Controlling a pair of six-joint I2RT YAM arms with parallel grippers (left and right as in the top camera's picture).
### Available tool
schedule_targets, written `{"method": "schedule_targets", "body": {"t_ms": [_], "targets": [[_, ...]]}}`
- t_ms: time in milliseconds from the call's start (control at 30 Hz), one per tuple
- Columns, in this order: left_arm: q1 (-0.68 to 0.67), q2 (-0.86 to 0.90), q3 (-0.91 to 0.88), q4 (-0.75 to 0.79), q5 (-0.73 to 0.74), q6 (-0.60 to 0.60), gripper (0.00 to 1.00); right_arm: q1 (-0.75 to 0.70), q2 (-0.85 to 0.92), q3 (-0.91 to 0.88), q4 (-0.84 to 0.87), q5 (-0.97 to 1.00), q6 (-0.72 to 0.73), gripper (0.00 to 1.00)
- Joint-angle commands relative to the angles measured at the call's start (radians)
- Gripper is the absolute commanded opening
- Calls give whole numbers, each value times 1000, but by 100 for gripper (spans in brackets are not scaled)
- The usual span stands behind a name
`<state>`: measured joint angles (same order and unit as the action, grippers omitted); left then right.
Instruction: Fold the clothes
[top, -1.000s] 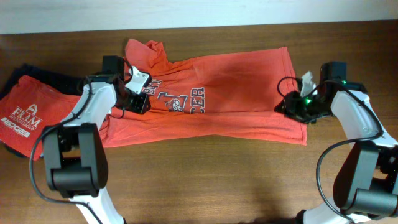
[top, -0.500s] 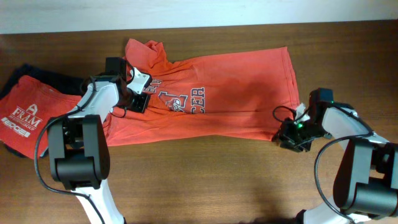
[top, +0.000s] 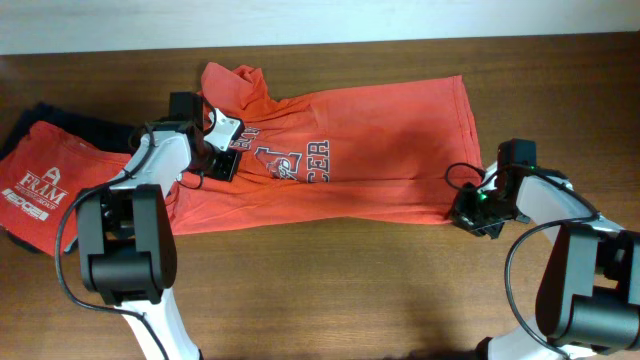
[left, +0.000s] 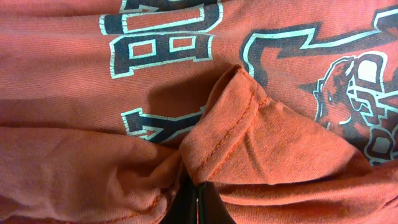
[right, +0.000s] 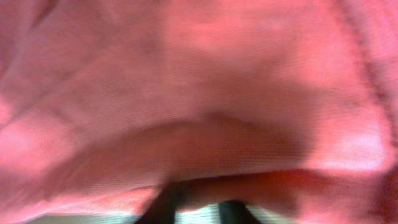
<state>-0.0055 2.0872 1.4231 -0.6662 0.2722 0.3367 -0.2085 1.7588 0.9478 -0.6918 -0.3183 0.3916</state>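
Dark brown wood-grain table (top: 330, 290) meets pale wall strip (top: 300, 20) behind. Left gripper (top: 224, 164) clamps orange-red soccer T-shirt (top: 390, 150); right gripper (top: 478, 212) sits at its corner, jaw state unclear.

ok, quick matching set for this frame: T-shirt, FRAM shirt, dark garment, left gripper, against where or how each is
1. orange-red T-shirt
2. red FRAM shirt
3. dark garment
4. left gripper

A. folded, far left, logo up
B. jaws shut on a fabric fold by the chest print
C. spread out across the middle
D. under the folded shirt, showing past its far edge

Pairs: 1-C, 2-A, 3-D, 4-B
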Motion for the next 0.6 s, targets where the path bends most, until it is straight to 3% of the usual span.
{"method": "schedule_targets", "body": {"t_ms": [0,167,567], "targets": [[-5,42,5,1,-10,-12,0,4,2,-19,-57,222,45,6],[6,42,28,0,-29,-53,0,4,2,-18,-124,434,55,5],[50,42,180,-38,-56,-142,0,5,2,-18,-136,439,54,13]]}}
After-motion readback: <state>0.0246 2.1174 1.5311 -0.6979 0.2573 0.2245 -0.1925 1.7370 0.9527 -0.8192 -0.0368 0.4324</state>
